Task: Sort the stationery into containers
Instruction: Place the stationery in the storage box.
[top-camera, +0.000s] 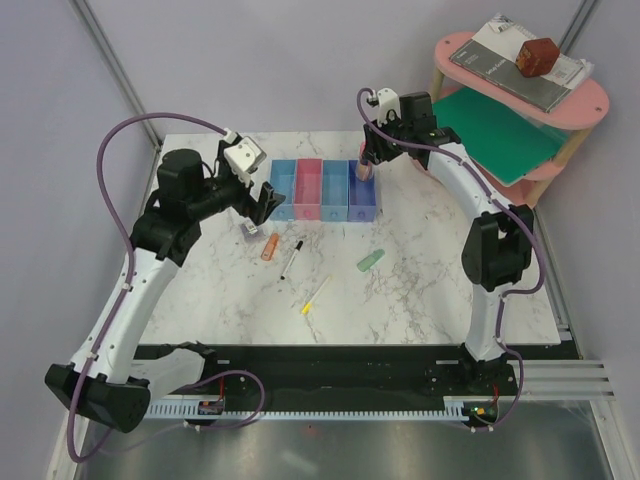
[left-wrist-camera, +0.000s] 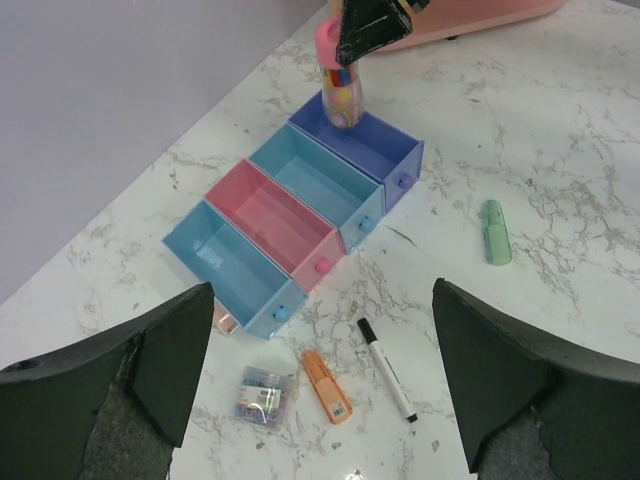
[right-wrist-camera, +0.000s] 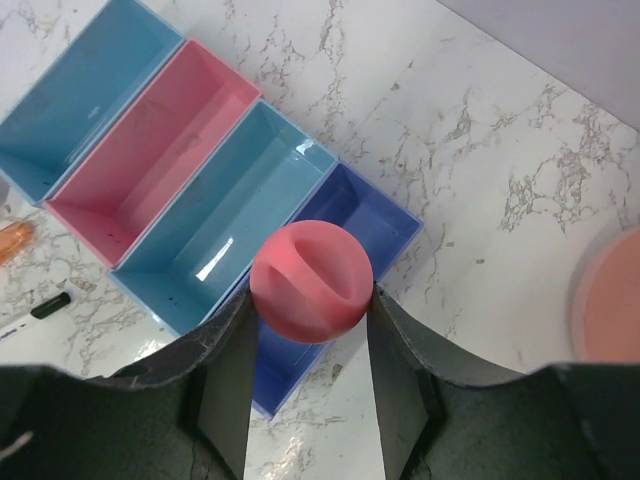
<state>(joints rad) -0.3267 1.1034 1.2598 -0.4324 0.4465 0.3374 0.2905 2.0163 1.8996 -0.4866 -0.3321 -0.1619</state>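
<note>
- Right gripper (right-wrist-camera: 311, 305): fingers clamped on the pink-lidded clear jar, held over the periwinkle bin (right-wrist-camera: 390, 215), the end 1 of 4 joined bins (left-wrist-camera: 262, 215).
- Left gripper (top-camera: 266, 203): fingers spread wide, gripping nothing, above the table (top-camera: 430, 290) near the light blue end bin (top-camera: 282, 188).
- On the table before the bins, each apart: grey sharpener (left-wrist-camera: 262, 393), orange eraser (left-wrist-camera: 326, 385), pen (left-wrist-camera: 387, 368), green eraser (left-wrist-camera: 495, 232), yellow pencil (top-camera: 315, 296).

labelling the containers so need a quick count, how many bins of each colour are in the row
light blue bins: 2
pink bin: 1
periwinkle bin: 1
total: 4
</note>
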